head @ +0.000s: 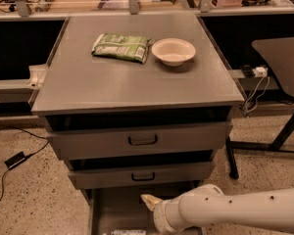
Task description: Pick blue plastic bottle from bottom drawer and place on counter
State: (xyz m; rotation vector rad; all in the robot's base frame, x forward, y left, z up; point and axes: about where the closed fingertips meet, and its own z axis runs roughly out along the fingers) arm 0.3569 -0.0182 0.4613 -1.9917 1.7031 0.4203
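Observation:
The bottom drawer (112, 207) is pulled open at the foot of the grey cabinet. Only the top of the blue plastic bottle (129, 232) shows, lying on the drawer floor at the picture's bottom edge. My white arm reaches in from the lower right, over the drawer. My gripper (150, 200) shows only as a pale tip above the drawer floor, up and to the right of the bottle and apart from it. The counter (127, 80) is the flat grey cabinet top above.
A green-and-white snack packet (121, 47) and a white bowl (173, 51) lie on the counter's far part. Two shallower drawers with dark handles (142, 140) stand slightly open above the bottom one. A black table leg (284, 131) is at the right and a cable (14, 158) at the left.

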